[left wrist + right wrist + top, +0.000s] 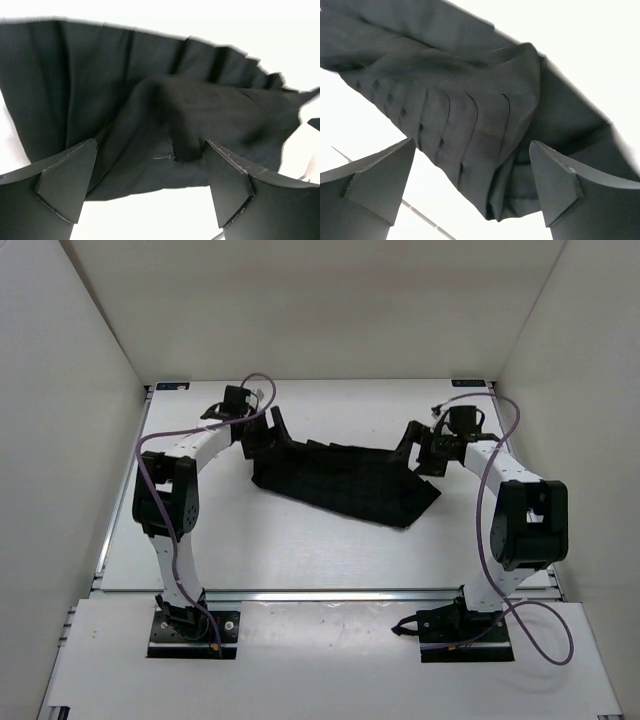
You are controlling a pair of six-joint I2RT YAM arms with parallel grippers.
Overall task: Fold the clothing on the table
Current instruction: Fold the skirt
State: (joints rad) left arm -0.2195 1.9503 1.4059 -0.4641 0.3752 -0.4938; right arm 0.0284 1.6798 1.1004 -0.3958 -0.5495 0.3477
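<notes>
- Black clothing (345,480) is lying on the white desk (300,550), in the far half, roughly midway between the left and right edges and well off the near edge.
- Its left end is sitting closer to the far edge; its right end is tapering to a point aimed at the near-right corner.
- Pleat-like folds are showing along its far side.
- Left tool (262,428) is hovering at the garment's left end with its jaws apart. In the left wrist view its fingers (65,185) are standing wide, with a raised hump of fabric lying between and beyond them, unclamped.
- Right tool (422,448) is hovering at the garment's right end, jaws apart too. Its fingers (555,187) are standing wide, with a bunched stack of pleats sitting in the gap, not gripped.
- Cannot tell whether any fingertip is touching the cloth.
- Purple cables (490,530) are looping along both arms.
- White panels (80,420) are walling the desk on three sides.
</notes>
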